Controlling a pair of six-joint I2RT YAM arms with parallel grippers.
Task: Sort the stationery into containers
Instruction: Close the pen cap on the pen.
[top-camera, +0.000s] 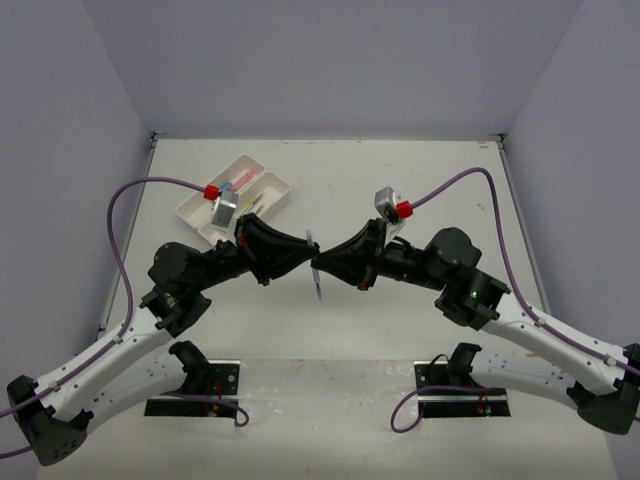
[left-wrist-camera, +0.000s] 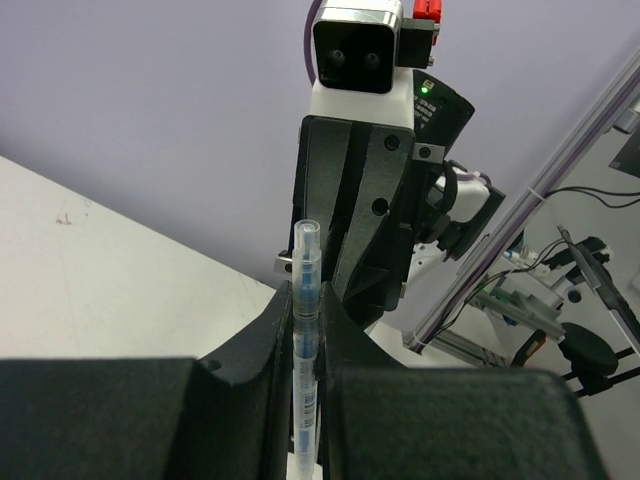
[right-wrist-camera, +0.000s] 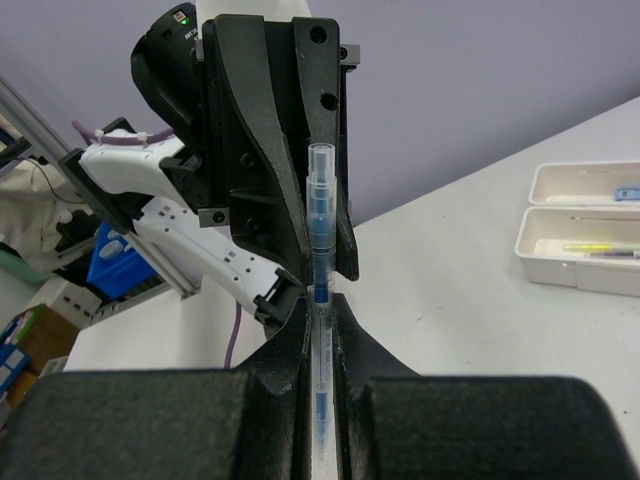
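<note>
Centre frame: left gripper (top-camera: 302, 253) and right gripper (top-camera: 323, 262) both clench the pen (top-camera: 316, 286); opposing pulls may bend or drop it.

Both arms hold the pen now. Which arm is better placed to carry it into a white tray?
Left. Both pairs of jaws grip the pen, but the white trays lie at the far left, close beside the left arm; the right arm would probably have to reach across.

Robotics lab, plain lilac booth walls (top-camera: 330, 60), white table (top-camera: 440, 160), aluminium framing (left-wrist-camera: 500, 240)
</note>
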